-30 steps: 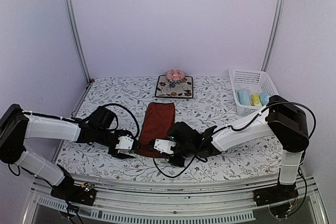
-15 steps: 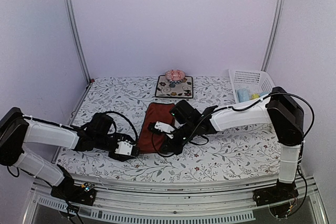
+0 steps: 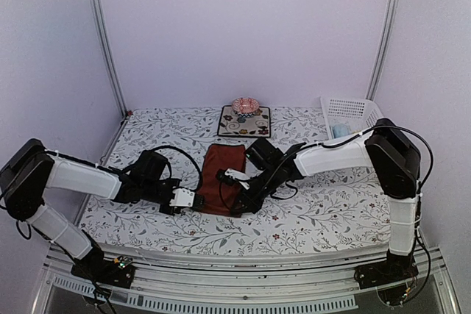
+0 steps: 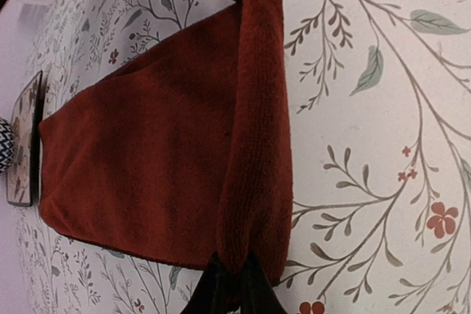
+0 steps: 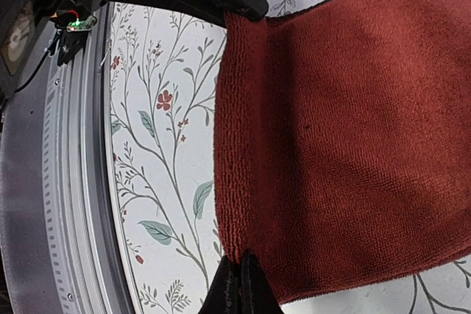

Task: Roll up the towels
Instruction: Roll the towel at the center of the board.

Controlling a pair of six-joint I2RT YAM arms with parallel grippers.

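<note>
The red towel (image 3: 223,170) lies flat in the middle of the flowered table cover (image 3: 316,215), between my two arms. Its long axis runs straight away from my bases toward the dark mat (image 3: 243,120) by the back wall. The short edge nearest me is already turned up and over into a low, soft ridge that runs from one near corner to the other.

My left gripper (image 4: 232,288) sits at the near-left end of that ridge. Its fingers are clenched on the fold, and in the left wrist view the red cloth disappears between the tips. My right gripper (image 5: 239,284) is at the near-right end, also squeezed tight. Its tips meet right on the hem and seem to pinch it, though the cloth there is thin and I can't be fully sure.

Both grippers hold the same near edge, and neither arm is closer to the towel than the other. All the unrolled cloth lies ahead of my fingers, toward the mat. I judge that the roll has to travel that way, along the towel's length, with both ends moving level so the ridge stays square.

The white basket (image 3: 353,108) stands well off at the back right.
</note>
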